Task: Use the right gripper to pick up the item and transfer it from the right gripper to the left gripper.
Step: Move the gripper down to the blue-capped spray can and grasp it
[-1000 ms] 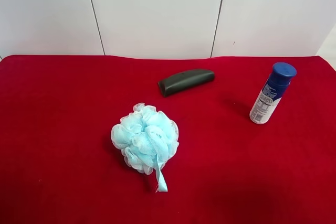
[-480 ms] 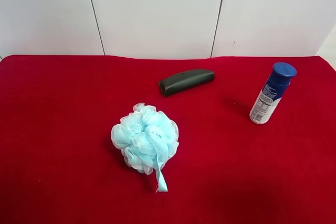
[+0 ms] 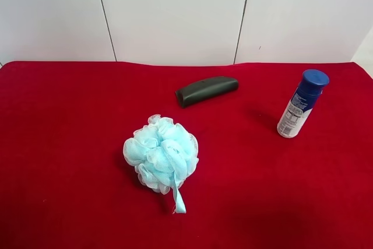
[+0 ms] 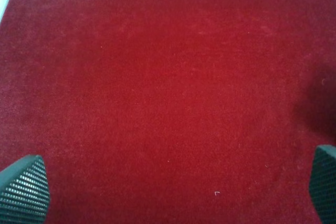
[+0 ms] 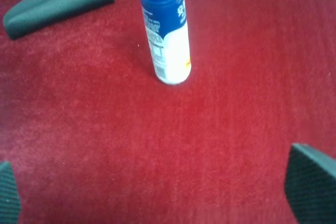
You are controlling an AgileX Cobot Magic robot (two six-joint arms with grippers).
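Observation:
The item, a small bottle (image 3: pixel 301 104) with a dark blue cap, blue upper label and white lower body, stands upright on the red cloth at the exterior high view's right. It also shows in the right wrist view (image 5: pixel 164 30), upright and some way ahead of my right gripper (image 5: pixel 157 195). That gripper is open and empty; only its two fingertips (image 5: pixel 311 182) show at the frame edges. My left gripper (image 4: pixel 173 192) is open and empty over bare red cloth. Neither arm shows in the exterior high view.
A light-blue mesh loofah (image 3: pixel 161 154) lies near the middle of the red cloth (image 3: pixel 70 144). A dark oblong case (image 3: pixel 206 90) lies behind it; it also shows in the right wrist view (image 5: pixel 56 4), beside the bottle. A white panelled wall stands behind the table.

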